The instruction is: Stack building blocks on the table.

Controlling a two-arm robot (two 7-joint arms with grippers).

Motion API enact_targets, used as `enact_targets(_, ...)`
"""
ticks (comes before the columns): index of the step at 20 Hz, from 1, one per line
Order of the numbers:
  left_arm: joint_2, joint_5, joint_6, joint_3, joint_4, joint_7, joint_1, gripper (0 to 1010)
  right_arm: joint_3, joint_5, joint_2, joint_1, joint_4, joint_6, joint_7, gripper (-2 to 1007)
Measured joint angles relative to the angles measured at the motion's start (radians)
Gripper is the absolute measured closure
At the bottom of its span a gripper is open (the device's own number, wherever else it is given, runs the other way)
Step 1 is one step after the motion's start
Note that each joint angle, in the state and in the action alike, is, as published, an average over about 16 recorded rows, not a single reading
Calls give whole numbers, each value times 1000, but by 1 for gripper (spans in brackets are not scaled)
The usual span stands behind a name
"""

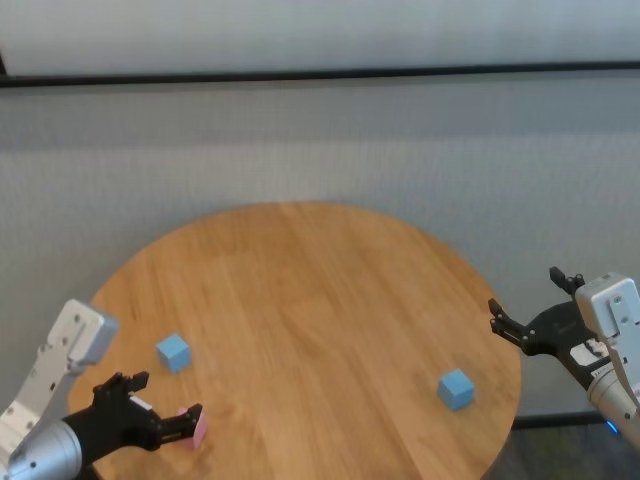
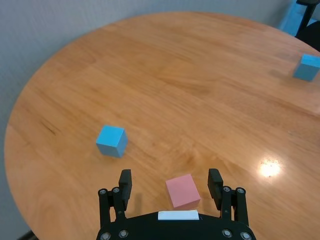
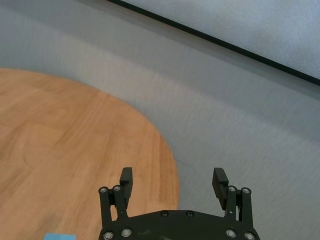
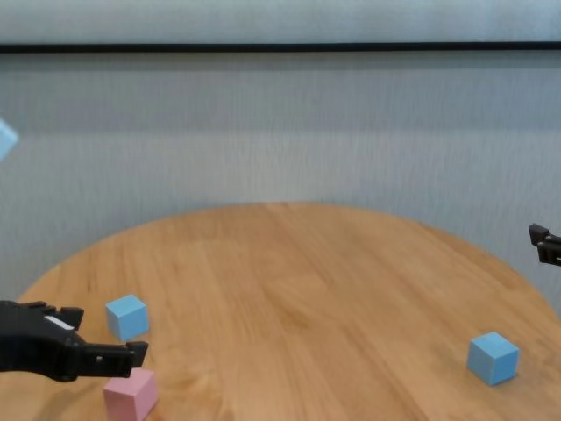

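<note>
A pale pink block (image 1: 200,428) lies on the round wooden table (image 1: 320,300) near its front left edge. My left gripper (image 1: 165,400) is open and hovers just over it. In the left wrist view the pink block (image 2: 183,191) sits between the open fingers, nearer one of them, untouched. One light blue block (image 1: 173,352) lies just behind the pink one, also seen in the left wrist view (image 2: 111,141). The other blue block (image 1: 456,389) lies at the front right. My right gripper (image 1: 525,292) is open and empty, off the table's right edge, behind and to the right of that block.
A grey wall runs behind the table, with a dark strip high up. The table's wood (image 4: 298,289) between the blocks is bare. The table's curved right edge (image 3: 170,155) lies below my right gripper (image 3: 173,174).
</note>
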Motion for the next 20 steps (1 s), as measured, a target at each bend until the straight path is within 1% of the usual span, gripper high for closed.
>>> enact_targets(5, -26, -3, 100, -7, -13, 22, -18, 10, 0, 0, 0, 0, 0, 0, 0, 0)
enact_targets(10, -45, -8, 176, -14, -20, 29, -35, 10, 0, 0, 0, 0, 0, 0, 0, 0)
enact_targets(15, -54, -5, 234, -13, -25, 24, -50, 10, 0, 0, 0, 0, 0, 0, 0, 0)
enact_targets(20, -56, 9, 273, -5, -29, 14, -66, 10, 0, 0, 0, 0, 0, 0, 0, 0)
